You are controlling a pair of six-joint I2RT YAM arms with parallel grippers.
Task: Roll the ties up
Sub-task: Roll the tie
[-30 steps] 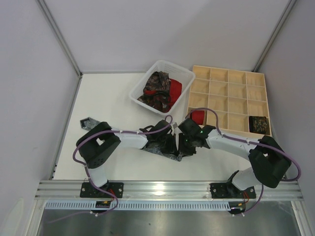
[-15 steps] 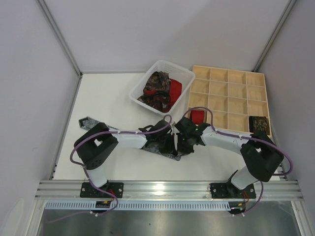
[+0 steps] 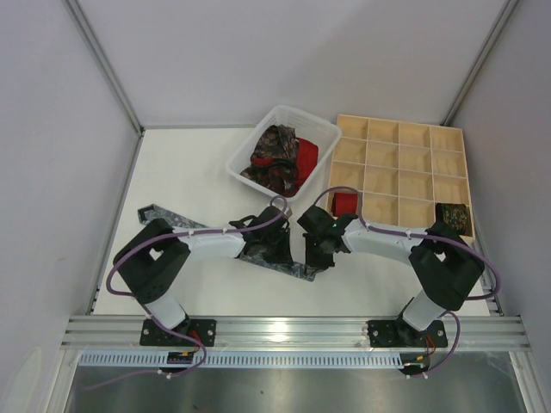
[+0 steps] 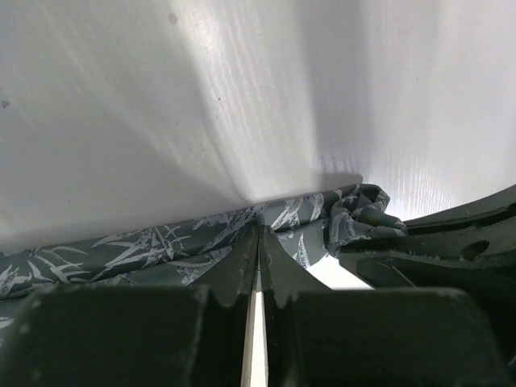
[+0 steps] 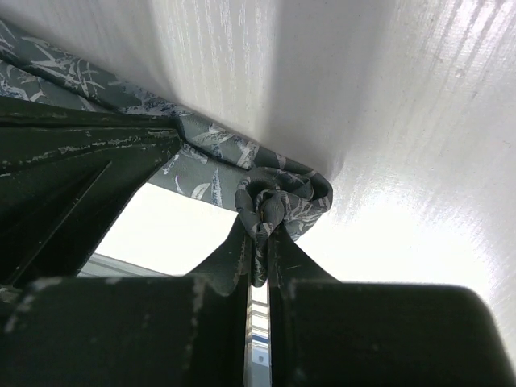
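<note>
no readable text, no labels, no brand marks, no numbers, no signs in any view

One fixed overhead view, plus two wrist views held low against the tabletop [image 3: 198,172].
The top camera sits above and behind the robot and looks down and forward over the whole surface. Each wrist camera looks along its own fingers from very near: the left fingers [image 4: 145,322] and the right fingers [image 5: 121,322] fill the bottom of their frames. All three views share the grey tie [image 3: 293,270] at mid-table, and each wrist view catches the other arm's dark fingers at its edge.
</note>
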